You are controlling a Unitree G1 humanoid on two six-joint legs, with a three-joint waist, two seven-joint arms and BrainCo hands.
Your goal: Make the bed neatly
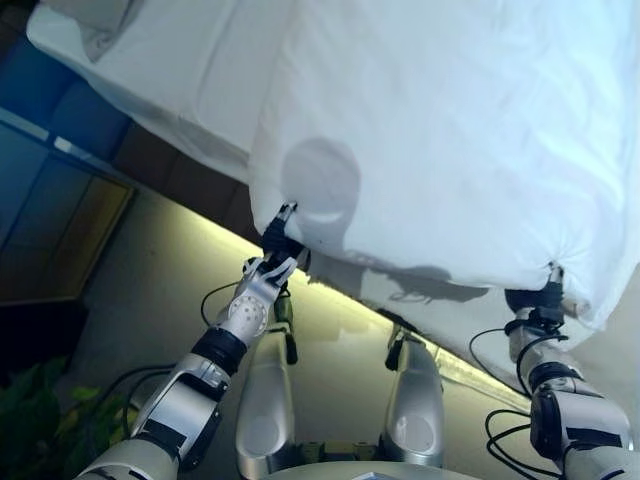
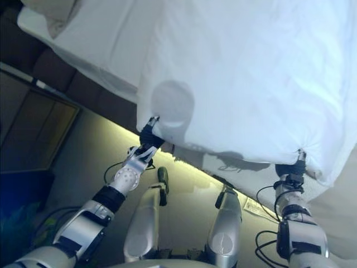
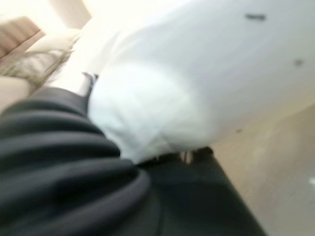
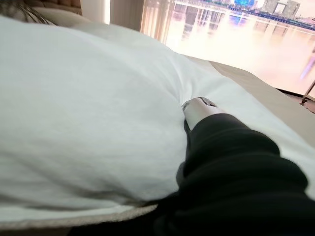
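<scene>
Gripping the duvet hem, left hand and right hand fingers pinched shut on cloth; pull evenly, keep corners level over the bed.

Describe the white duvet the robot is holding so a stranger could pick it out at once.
Start at the bed filling the upper part of the head views. The duvet is the thick white cover hanging over its near edge, gripped by the left hand and right hand. Unlike the flat sheet beyond, it is puffy and bunched.
</scene>
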